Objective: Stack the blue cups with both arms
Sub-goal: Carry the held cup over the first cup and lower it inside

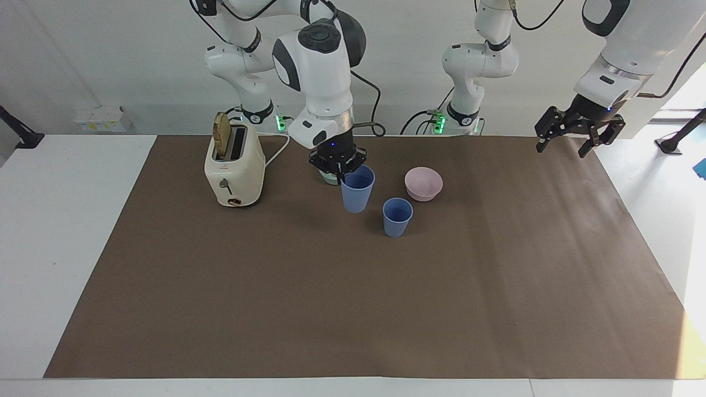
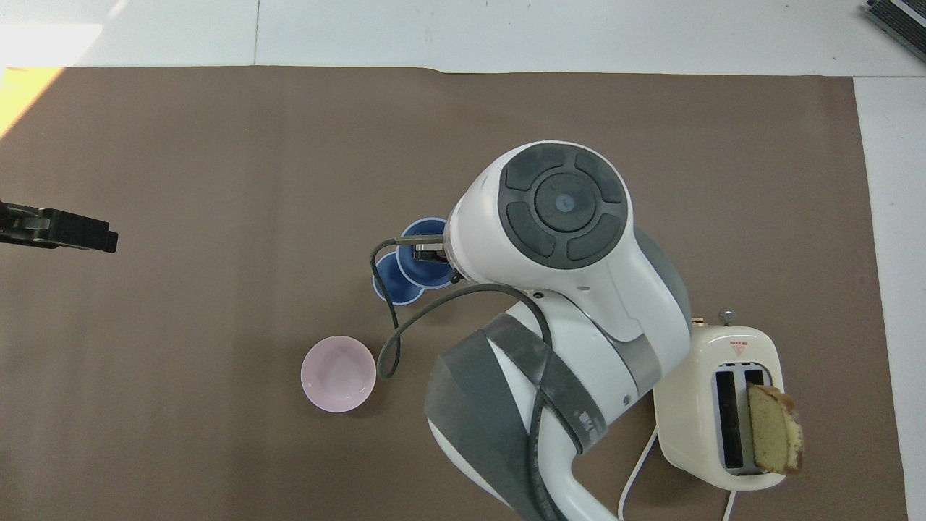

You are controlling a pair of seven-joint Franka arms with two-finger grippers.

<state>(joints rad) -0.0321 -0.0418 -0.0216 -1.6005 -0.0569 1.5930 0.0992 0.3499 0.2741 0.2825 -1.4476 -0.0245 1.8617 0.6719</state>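
Observation:
One blue cup (image 1: 397,216) (image 2: 389,286) stands upright on the brown mat (image 1: 353,309), beside the pink bowl. The other blue cup (image 1: 357,190) (image 2: 422,269) hangs upright above the mat, close to the standing cup and toward the right arm's end from it. My right gripper (image 1: 341,176) (image 2: 427,252) is shut on its rim, one finger inside the cup. In the overhead view the held cup overlaps the standing cup's rim. My left gripper (image 1: 563,148) (image 2: 79,236) waits open in the air over the mat's edge at the left arm's end, holding nothing.
A pink bowl (image 1: 423,183) (image 2: 338,373) sits nearer to the robots than the standing cup. A teal bowl (image 1: 329,180) is mostly hidden by the right gripper. A cream toaster (image 1: 234,168) (image 2: 723,423) with a bread slice stands toward the right arm's end.

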